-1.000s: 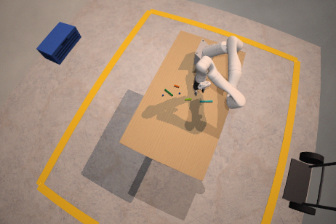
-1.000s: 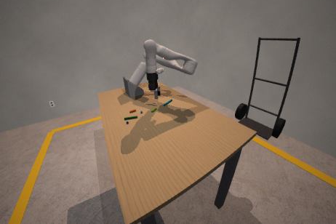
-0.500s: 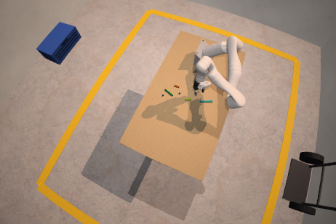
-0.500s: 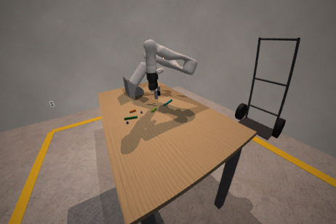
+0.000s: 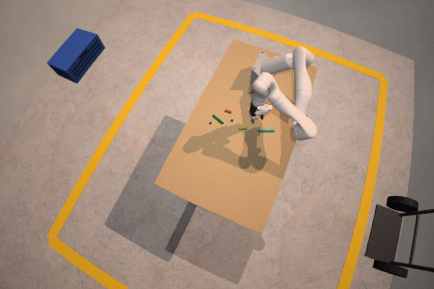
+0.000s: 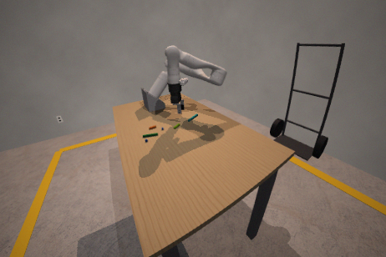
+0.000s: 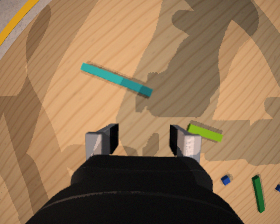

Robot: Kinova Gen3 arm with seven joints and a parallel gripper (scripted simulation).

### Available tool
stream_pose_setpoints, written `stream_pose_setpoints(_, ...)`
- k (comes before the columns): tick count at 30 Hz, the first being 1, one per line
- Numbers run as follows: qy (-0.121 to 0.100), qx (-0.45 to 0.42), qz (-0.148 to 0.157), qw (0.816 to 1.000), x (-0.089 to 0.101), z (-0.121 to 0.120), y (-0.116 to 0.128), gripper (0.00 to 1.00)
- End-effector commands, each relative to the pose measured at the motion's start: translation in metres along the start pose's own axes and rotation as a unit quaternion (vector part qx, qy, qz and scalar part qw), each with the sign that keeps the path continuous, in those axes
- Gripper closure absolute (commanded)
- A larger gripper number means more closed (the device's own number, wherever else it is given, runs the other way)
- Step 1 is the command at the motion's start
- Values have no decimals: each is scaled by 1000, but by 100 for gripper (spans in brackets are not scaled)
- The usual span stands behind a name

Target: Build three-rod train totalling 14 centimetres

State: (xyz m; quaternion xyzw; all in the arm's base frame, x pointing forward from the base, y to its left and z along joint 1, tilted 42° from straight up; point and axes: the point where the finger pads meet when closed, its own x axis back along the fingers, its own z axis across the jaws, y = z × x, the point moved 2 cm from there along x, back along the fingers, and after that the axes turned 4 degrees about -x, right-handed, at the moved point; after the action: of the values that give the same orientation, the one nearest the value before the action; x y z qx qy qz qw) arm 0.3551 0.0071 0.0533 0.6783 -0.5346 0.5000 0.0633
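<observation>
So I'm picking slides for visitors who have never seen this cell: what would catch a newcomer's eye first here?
Probably the white arm folded over the far end of the wooden table, its open gripper hanging empty just above the surface. Next come the small coloured rods scattered apart near it: turquoise rod, lime rod, green rod and orange rod. Around the table, yellow floor tape frames the cell, with a blue crate outside it.
</observation>
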Motion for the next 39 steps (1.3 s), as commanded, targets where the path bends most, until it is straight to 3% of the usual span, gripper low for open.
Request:
stream_pose_setpoints(1, 0, 5, 0, 1000, 1, 1, 0, 0)
stream_pose_setpoints(15, -9, 89, -3, 996, -1, 10, 1, 0)
stream_pose_setpoints(27, -22, 230, -3, 973, -3, 27, 5, 0)
stream_pose_setpoints(33, -31, 340, -1, 940, -4, 42, 10, 0)
stream_pose_setpoints(39, -37, 458, 3, 888, -4, 62, 18, 0)
